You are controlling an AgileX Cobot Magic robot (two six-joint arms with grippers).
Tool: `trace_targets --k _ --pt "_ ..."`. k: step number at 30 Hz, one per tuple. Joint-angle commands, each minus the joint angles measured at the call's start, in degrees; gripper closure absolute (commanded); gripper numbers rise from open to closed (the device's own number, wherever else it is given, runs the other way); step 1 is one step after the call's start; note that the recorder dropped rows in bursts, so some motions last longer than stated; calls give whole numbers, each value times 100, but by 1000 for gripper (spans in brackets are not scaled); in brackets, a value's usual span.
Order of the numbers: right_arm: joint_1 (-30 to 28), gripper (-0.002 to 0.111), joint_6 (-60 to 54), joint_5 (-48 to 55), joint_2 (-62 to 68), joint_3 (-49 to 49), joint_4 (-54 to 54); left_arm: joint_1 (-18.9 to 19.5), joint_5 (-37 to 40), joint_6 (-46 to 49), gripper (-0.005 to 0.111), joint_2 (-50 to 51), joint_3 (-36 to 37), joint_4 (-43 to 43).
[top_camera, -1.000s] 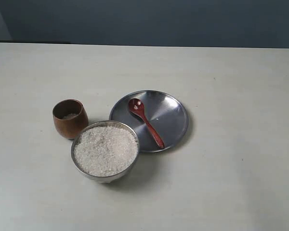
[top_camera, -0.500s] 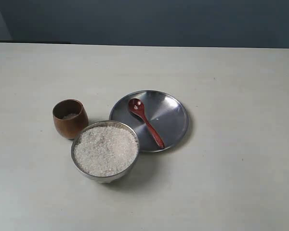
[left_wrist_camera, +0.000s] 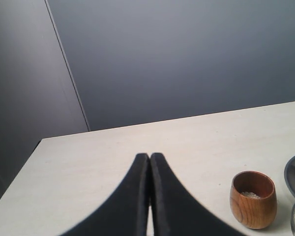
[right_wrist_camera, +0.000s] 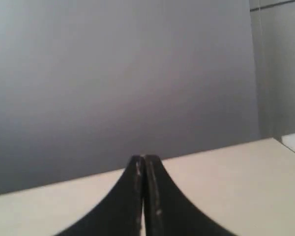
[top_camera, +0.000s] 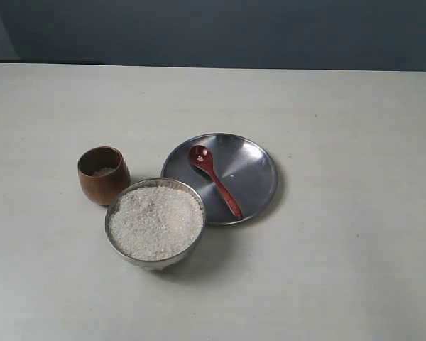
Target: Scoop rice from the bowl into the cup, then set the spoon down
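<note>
- Nothing has moved since the earlier frames: spoon, bowl, cup and plate lie where they were, and no arm has entered the exterior view.
- Spoon (top_camera: 214,181): lies loose on the plate at the centre of the frame. It is slanted, with the oval end toward the upper left and the handle toward the lower right. A few white grains cling inside the oval end. Nothing holds it.
- Rice (top_camera: 156,222): a pale heap filling the bowl nearly to the rim.
- Bowl (top_camera: 156,261): lower left of centre. Its rim meets the plate's edge in the frame, but whether they touch cannot be told.
- Cup (top_camera: 103,181): upright at centre left, just beside the bowl, with a little rice in its bottom. Set this close, it probably keeps the carry from the bowl short.
- Plate (top_camera: 255,170): flat steel, right of the cup. It appears to serve as the spoon's resting place, keeping it off the table (top_camera: 341,270).
- Left gripper (left_wrist_camera: 150,157): fingers pressed together, holding nothing, well apart from the cup (left_wrist_camera: 253,201) seen in its view.
- Right gripper (right_wrist_camera: 143,160): fingers likewise pressed together and empty. Its view shows only table and wall.
- Judgement: rice in the cup, a used spoon laid down and both arms clear suggest the task is done or nearly so.
</note>
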Motion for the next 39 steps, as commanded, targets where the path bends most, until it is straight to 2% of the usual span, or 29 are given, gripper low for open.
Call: trace_targets --k 1,10,18,39 --pt "-9 108 -358 524 -8 196 -413 13 -62 -15 106 -2 -25 10" --pt "-9 108 -269 82 -8 1262 -490 13 -62 -15 106 -2 -25 10" --pt "-19 108 -269 19 -161 1802 -525 13 -62 -15 106 -2 -25 10" --pt "-319 108 -340 16 -244 1845 -740 13 -57 -5 106 -2 -25 10"
